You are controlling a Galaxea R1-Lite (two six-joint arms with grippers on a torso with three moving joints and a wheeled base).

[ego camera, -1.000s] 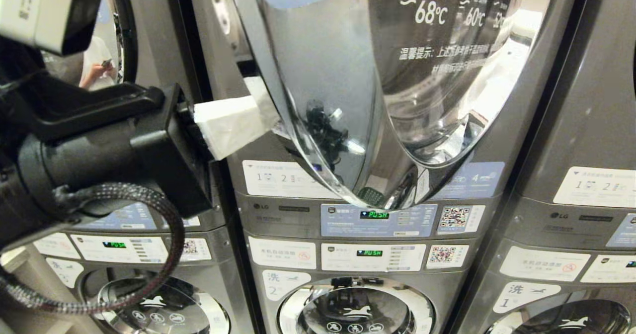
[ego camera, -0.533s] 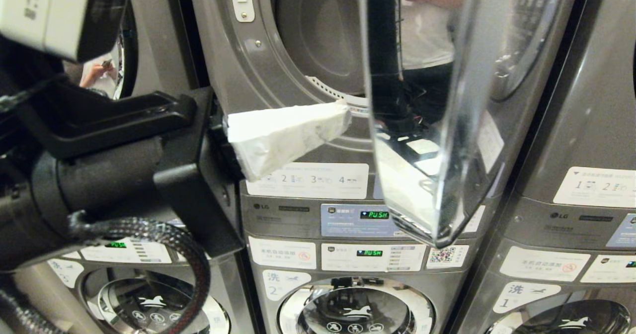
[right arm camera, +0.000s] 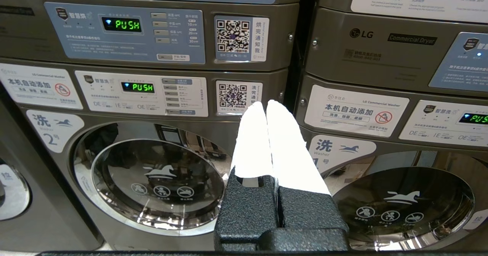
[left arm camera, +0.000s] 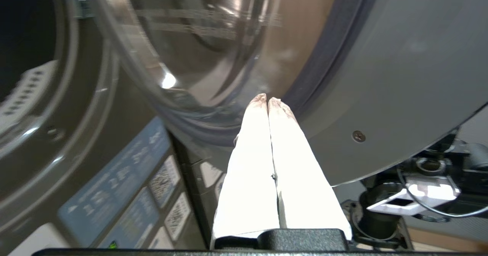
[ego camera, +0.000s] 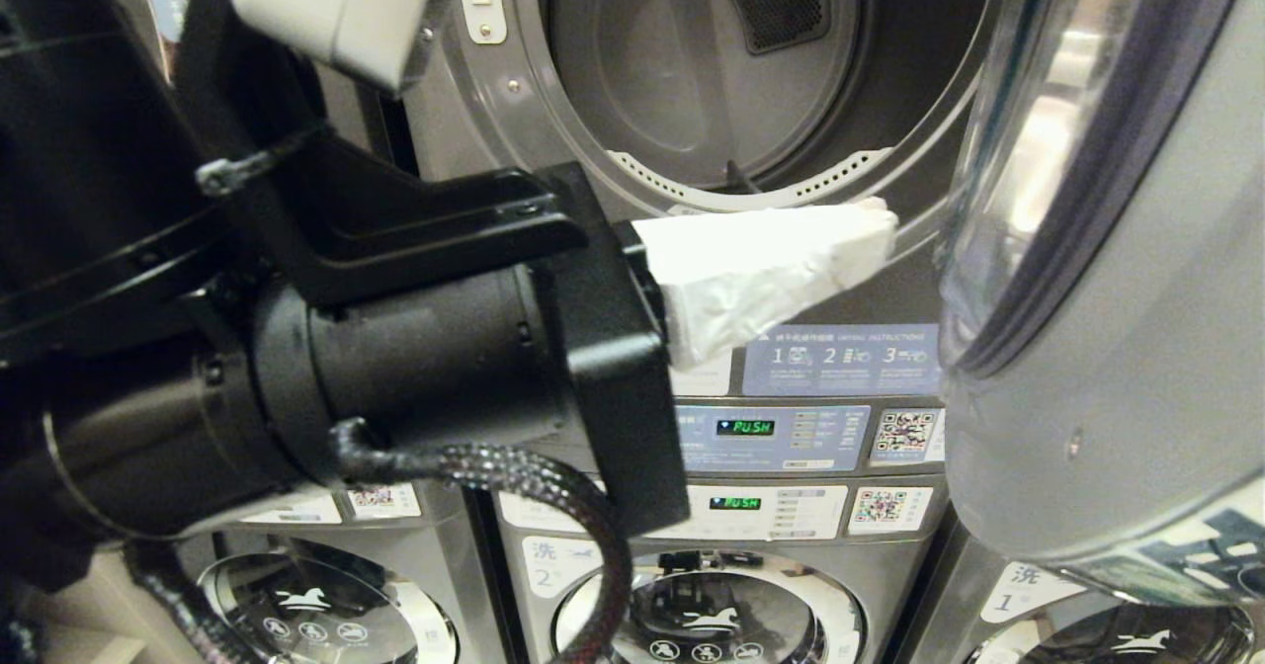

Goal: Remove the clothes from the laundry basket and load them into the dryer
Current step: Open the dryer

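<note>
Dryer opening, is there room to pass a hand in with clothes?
Yes: the drum mouth is bare between its rim and the open door. It is crowded at the lower rim, where the shut left gripper reaches across toward the door.

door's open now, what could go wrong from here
1. The dryer door hangs open right beside the left gripper, whose shut tips sit against it in the left wrist view; it might swing back and partly cover the drum.
2. No clothes or basket are in view, so the left arm must pull away from the opening and could clip the door rim.
</note>
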